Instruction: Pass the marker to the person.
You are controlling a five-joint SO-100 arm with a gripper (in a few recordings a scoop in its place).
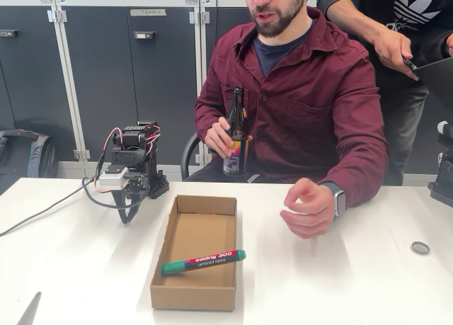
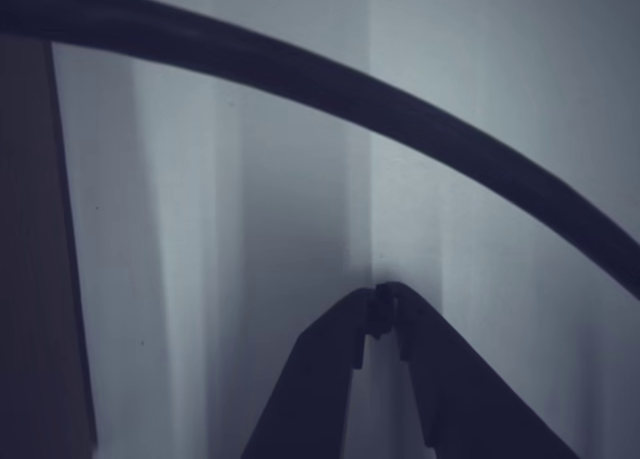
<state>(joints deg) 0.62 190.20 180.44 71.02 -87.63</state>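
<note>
Waiting folded at the left of the white table (image 1: pixel 85 268) in the fixed view, the small black arm has not yet begun the pick; its tool (image 1: pixel 126 213) points down at the tabletop, well apart from the marker. In the wrist view the tool (image 2: pixel 382 301) has its tips pressed together with nothing between them.

The green permanent marker with a red and white label (image 1: pixel 202 261) lies slantwise in the shallow open brown cardboard box (image 1: pixel 185 298), its right end resting up over the box's right wall. Nothing else is in the box.

The person in a maroon shirt (image 1: pixel 304 91) sits behind the table, one hand (image 1: pixel 308 209) hovering loosely closed above the tabletop, the other holding a dark brown glass bottle (image 1: pixel 236 130).

As I judge it, the next move calls for swinging right over the box, spreading the tool, and closing across the marker's barrel.
</note>
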